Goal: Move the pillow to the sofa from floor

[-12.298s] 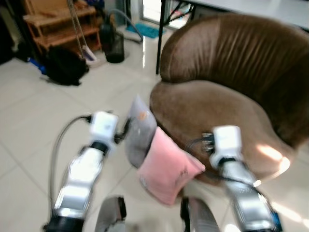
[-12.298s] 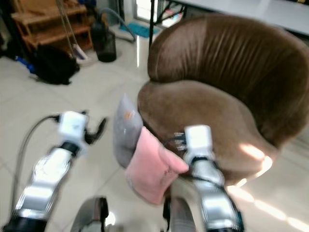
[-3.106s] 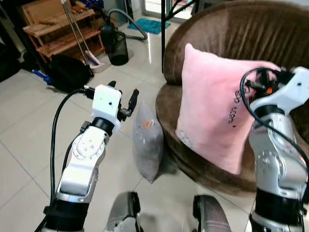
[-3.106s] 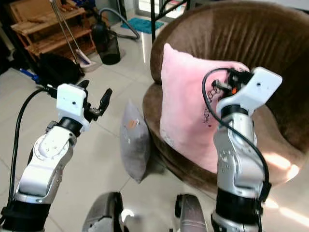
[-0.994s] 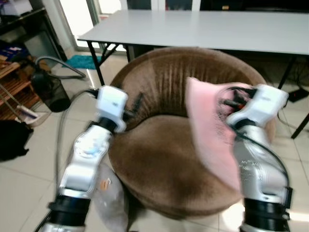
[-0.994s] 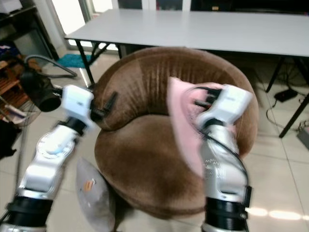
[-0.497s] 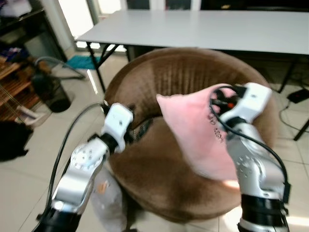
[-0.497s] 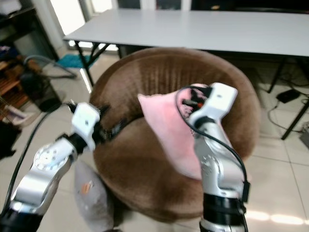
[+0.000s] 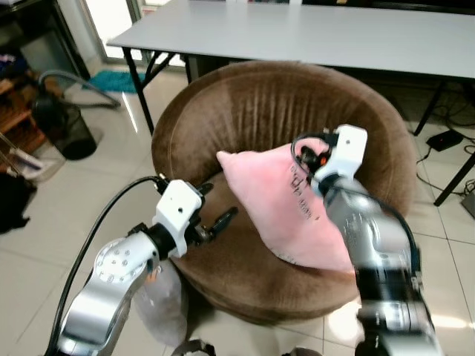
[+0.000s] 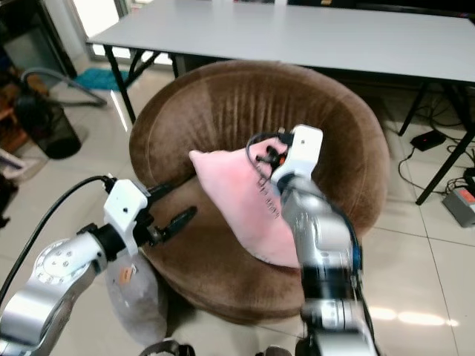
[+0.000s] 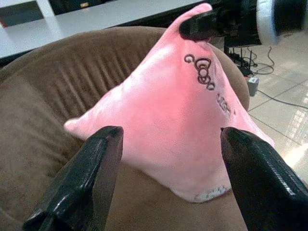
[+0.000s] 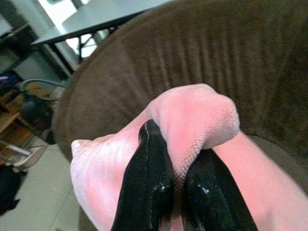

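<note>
The right gripper [image 12: 168,192] is pinching a corner of the pillow [image 9: 286,211], which is hanging below its fingers over the sofa [image 9: 245,111] seat. The left gripper [image 11: 168,159] is waiting open, facing it. Letting go is what remains.

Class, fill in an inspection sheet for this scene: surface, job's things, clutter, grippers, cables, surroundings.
Surface: brown sofa, round, with a pale tiled floor around it.
Job's things: pink pillow over the sofa seat, pinched at a corner.
Clutter: grey pillow on the floor against the sofa.
Grippers: right gripper shut on the pink pillow; left gripper open, facing the pillow, apart from it.
Cables: black cable along the left arm; cords on the floor under the table.
Surroundings: grey table behind the sofa; black bin to the left.
</note>
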Tool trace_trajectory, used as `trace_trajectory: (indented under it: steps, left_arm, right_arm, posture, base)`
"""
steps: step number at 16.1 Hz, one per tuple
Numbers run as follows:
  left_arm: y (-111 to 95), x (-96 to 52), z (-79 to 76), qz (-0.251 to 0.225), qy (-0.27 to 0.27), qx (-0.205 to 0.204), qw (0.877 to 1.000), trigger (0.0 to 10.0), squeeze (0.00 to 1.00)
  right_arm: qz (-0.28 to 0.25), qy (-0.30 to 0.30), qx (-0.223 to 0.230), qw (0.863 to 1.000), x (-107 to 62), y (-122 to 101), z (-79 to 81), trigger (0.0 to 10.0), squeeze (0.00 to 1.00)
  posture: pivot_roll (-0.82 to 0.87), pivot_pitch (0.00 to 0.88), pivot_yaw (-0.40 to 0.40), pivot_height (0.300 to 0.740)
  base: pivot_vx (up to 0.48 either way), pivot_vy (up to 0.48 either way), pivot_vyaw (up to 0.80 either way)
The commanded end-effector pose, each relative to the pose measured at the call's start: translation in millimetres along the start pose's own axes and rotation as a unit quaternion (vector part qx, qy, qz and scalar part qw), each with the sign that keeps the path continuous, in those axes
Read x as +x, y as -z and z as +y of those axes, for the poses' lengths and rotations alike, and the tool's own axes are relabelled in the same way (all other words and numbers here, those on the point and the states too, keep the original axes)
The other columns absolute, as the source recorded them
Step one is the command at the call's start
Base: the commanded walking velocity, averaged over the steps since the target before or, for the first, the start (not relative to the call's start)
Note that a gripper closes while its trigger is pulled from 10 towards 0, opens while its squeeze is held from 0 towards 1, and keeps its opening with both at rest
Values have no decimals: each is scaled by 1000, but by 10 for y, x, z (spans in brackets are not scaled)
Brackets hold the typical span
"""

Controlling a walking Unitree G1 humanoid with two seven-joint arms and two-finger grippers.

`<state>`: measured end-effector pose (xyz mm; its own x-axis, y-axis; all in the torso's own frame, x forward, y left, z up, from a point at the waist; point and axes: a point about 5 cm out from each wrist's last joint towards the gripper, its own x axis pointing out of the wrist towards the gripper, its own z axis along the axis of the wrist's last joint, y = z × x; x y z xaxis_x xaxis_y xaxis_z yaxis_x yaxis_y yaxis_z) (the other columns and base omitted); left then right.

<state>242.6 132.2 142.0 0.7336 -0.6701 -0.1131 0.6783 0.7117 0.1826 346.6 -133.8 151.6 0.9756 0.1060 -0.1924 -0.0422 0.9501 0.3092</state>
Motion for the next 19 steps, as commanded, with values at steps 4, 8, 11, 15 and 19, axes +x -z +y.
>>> trace_trajectory:
  steps: [4,8,11,15,19]
  left_arm:
    - [-37,-120,-34,9,4,0,1000,10000,0]
    - [-55,-190,-41,17,-9,-3,1000,10000,0]
    - [-72,-190,-61,15,-15,-5,1000,10000,0]
    - [-45,-102,4,16,-77,-4,997,10000,0]
    - [73,-28,127,29,-185,2,982,10000,0]
  right_arm:
    - [-36,53,-10,998,315,-234,-92,10000,0]
    - [-92,21,22,995,539,-620,-50,10000,1000]
    - [-141,14,-14,990,543,-760,-18,10000,1000]
    - [-163,29,-34,986,525,-805,-102,10000,0]
    - [-149,-32,-74,986,266,-231,-189,10000,0]
  posture:
    - [11,189,16,740]
    - [37,211,-5,740]
    - [42,206,-12,740]
    - [25,168,-5,740]
    - [-11,107,11,740]
  base:
    - [0,0,0]
    - [0,0,0]
    - [0,0,0]
    - [0,0,0]
    - [0,0,0]
